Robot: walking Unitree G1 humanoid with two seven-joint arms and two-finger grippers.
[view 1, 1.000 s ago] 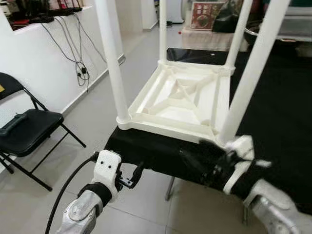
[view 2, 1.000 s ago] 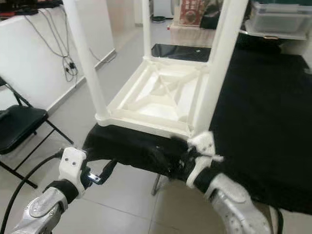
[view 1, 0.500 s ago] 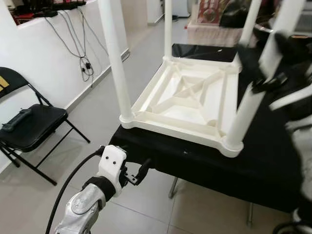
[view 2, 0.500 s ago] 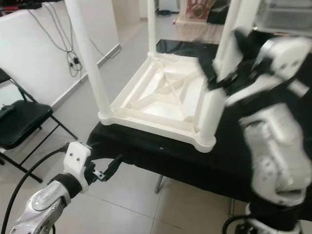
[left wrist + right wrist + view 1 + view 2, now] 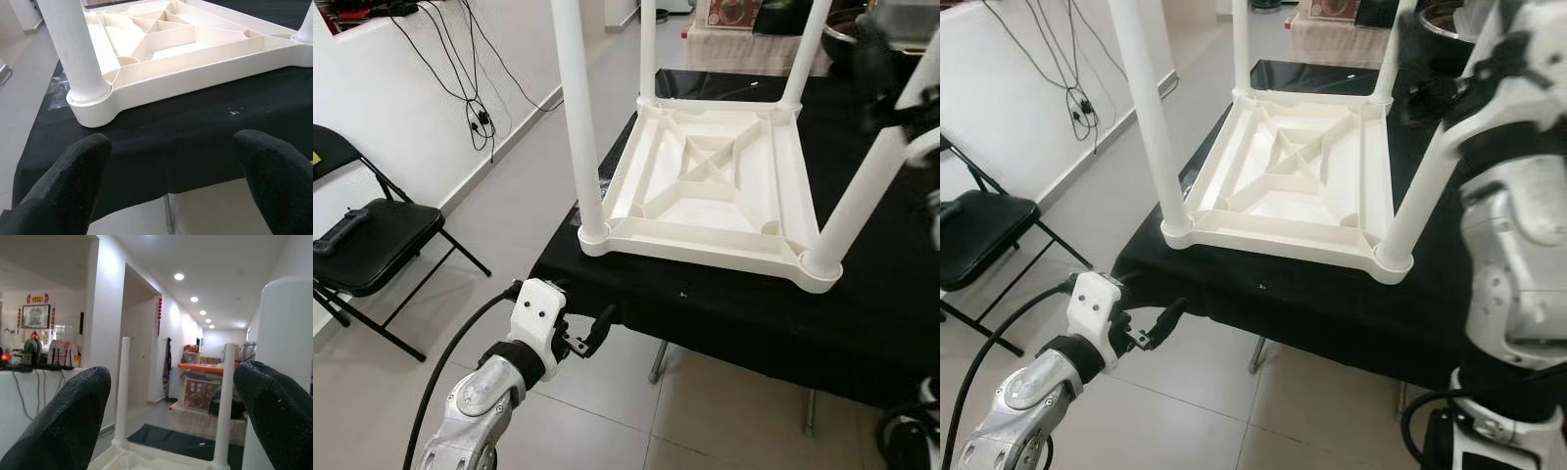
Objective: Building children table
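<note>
A white plastic children's table [image 5: 705,186] lies upside down on a black-covered work table [image 5: 744,318], its legs pointing up. My left gripper [image 5: 590,333] hovers open just above the work table's front left edge, facing the near-left leg [image 5: 73,54] and the corner socket it stands in. My right arm [image 5: 1518,206] is raised at the right. Its gripper [image 5: 1435,73] stands open beside the upper part of the near-right leg [image 5: 1430,186]. In the right wrist view that leg [image 5: 286,352] rises just past one finger, and two far legs show between the fingers.
A black folding chair [image 5: 367,245] stands on the tiled floor at the left. Cables [image 5: 480,108] hang down the low white wall beside it. Boxes and clutter sit beyond the work table's far end. Open floor lies in front of the table.
My right arm has lifted from the table's near-right corner up along the near-right leg. The left gripper has kept its place. The children's table has shifted further right on the work table.
</note>
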